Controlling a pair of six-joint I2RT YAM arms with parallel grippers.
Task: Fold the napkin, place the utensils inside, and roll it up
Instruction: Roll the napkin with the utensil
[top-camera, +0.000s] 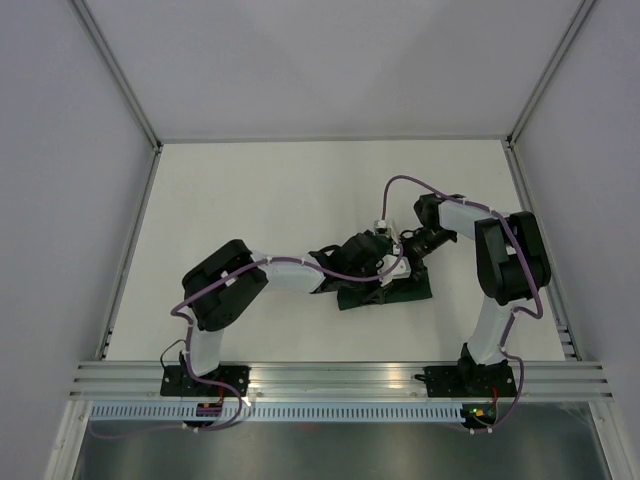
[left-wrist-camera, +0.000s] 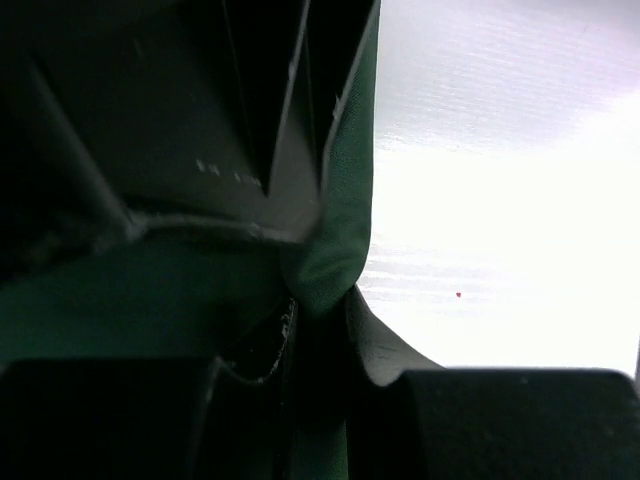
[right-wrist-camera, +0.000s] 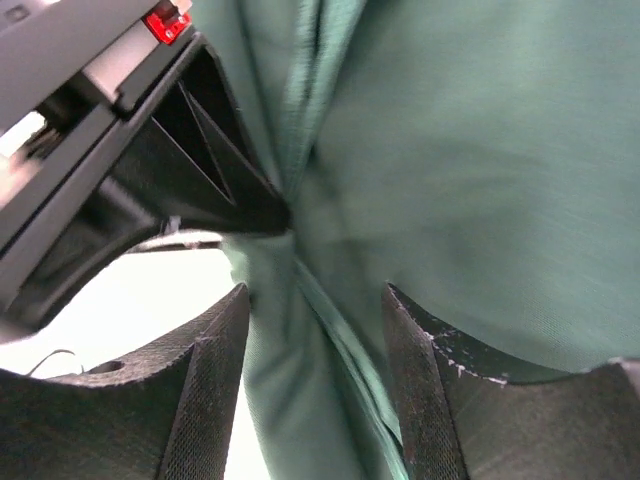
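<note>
Closest to the near edge of the tabletop (top-camera: 250, 190), the napkin (top-camera: 395, 291) lay mostly flat in a dark green strip, partly raised at the grippers. It sat a little right of the middle and nearer that edge than the far one. The left gripper (left-wrist-camera: 318, 305) had its jaws clenched on a raised fold of the cloth. From its own camera we saw the fabric pinched into a narrow ridge between them. Just beyond, the right gripper (right-wrist-camera: 315, 292) stood with its jaws released, and the cloth ran loose through the gap without being pressed.

We judged the napkin to be light, thin and wholly limp. It draped and creased wherever it was lifted and held no shape of its own. Its faint sheen suggested a slippery surface, so we thought a shallow pinch might slide off under any pull. It did not look fragile, though a bunched hold would gather several layers at once.

The better hold, in our view, was a deep bite on a single layer at a corner or along a hem. With one gripper at each end of the same edge, the cloth could be drawn flat before folding. Farther across the tabletop we could make out no utensils.
</note>
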